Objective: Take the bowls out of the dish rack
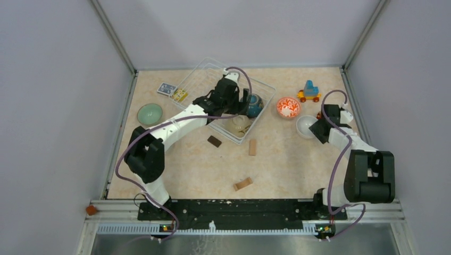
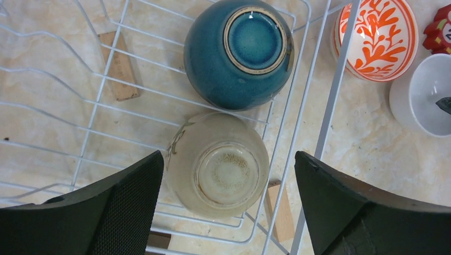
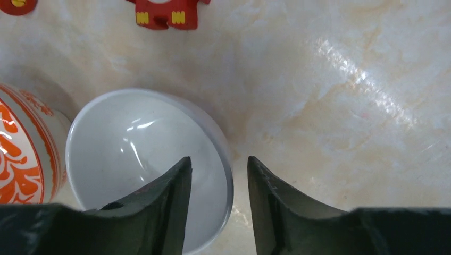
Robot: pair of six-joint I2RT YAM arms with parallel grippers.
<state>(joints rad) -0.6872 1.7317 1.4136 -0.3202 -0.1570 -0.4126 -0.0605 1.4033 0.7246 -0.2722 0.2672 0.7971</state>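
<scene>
- Two bowls lay upside down in the rack (image 1: 191,77) (image 2: 332,95): the teal bowl (image 1: 254,105) (image 2: 239,53) and, at its 7 o'clock in the top view, the beige bowl (image 1: 238,123) (image 2: 218,164), just beside it.
- The left claw (image 1: 234,98) (image 2: 227,159) hung over the rack with its jaws spread wide. Its fingers flanked the beige bowl in the wrist view and gripped nothing.
- Three bowls stood upright on the surface (image 1: 287,159) outside the rack: the green bowl (image 1: 150,113) at the rack's 9 o'clock, the patterned bowl (image 1: 288,107) (image 2: 380,37) (image 3: 21,159) at its 3 o'clock, and the white bowl (image 1: 306,126) (image 2: 425,95) (image 3: 138,154) just beside the patterned one, at its 4 o'clock.
- The right claw (image 1: 319,126) (image 3: 218,162) sat at the white bowl's 3 o'clock edge with its jaws narrow. One finger was inside the bowl and the other outside, and the rim ran between them with a gap on each side.
- A toy train (image 1: 309,92) stood at the patterned bowl's 1 o'clock.
</scene>
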